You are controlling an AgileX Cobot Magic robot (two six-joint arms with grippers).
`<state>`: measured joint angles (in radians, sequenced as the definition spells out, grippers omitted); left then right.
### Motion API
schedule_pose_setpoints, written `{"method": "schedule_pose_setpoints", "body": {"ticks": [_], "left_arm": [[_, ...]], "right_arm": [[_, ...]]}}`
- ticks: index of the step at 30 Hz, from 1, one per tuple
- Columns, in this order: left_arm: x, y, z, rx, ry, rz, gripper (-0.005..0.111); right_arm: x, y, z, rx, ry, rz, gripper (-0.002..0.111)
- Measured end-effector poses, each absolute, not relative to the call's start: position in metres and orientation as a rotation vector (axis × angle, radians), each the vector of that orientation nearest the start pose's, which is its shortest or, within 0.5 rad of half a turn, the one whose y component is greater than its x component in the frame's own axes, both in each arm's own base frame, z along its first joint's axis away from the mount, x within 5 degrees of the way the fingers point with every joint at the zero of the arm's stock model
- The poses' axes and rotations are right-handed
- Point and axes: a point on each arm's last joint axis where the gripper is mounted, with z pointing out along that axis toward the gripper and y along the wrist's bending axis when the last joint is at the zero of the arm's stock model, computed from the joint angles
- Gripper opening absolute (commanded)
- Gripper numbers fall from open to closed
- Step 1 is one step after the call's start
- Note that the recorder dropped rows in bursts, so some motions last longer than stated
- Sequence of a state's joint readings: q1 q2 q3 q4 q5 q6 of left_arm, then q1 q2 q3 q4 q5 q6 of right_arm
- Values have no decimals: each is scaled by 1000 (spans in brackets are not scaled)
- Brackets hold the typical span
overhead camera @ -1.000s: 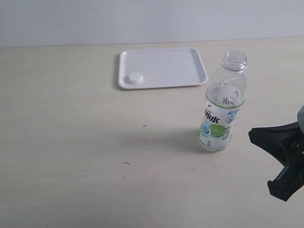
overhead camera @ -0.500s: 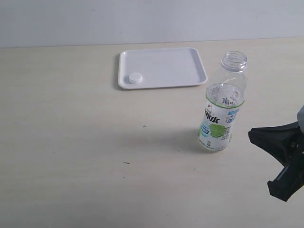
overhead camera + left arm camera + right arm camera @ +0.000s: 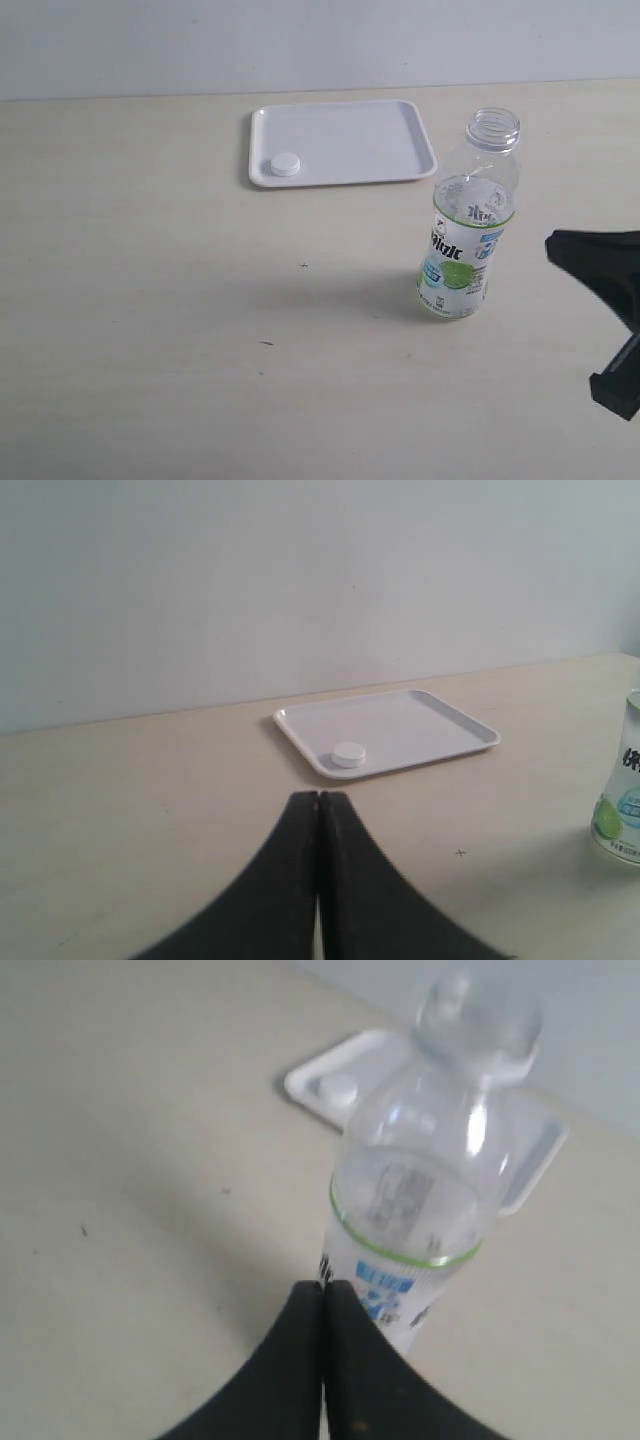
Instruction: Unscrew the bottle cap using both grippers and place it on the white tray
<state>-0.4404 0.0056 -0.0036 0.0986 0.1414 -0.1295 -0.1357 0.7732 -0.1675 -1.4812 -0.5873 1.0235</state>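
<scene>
Bottle cap [image 3: 286, 164] lies in white tray [image 3: 360, 140]; left gripper [image 3: 318, 800] and right gripper [image 3: 322, 1290] closed, empty.
Exterior view: uncapped bottle [image 3: 465, 230] stands at right gripper's 9 o'clock.

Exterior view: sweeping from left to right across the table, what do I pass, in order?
cap, lying in the tray → bottle → right gripper at the picture's right edge

There was one clear drink bottle [image 3: 466, 225], one white bottle cap [image 3: 286, 164], one white tray [image 3: 370, 140], one desk [image 3: 150, 300], and two hands: left hand [image 3: 318, 798], right hand [image 3: 322, 1288].
</scene>
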Motion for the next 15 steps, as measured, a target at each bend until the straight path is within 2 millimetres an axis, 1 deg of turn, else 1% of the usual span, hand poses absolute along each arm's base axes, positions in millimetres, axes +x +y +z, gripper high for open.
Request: {"method": "schedule_pose_setpoints", "body": {"ticks": [4, 7, 9, 12, 13, 15], "left_arm": [[52, -23, 201, 322, 1606, -351, 0], [52, -23, 201, 322, 1606, -351, 0], [52, -23, 201, 322, 1606, -351, 0], [52, -23, 201, 322, 1606, -351, 0], [52, -23, 201, 322, 1606, -351, 0], [52, -23, 201, 322, 1606, -351, 0]], "right_arm": [[97, 37, 241, -631, 1587, 99, 0], [75, 36, 256, -558, 1442, 31, 0], [65, 32, 261, -476, 1400, 12, 0], [54, 21, 266, -266, 1359, -5, 0], [51, 17, 267, -182, 1352, 12, 0], [48, 11, 269, -67, 1338, 18, 0]]}}
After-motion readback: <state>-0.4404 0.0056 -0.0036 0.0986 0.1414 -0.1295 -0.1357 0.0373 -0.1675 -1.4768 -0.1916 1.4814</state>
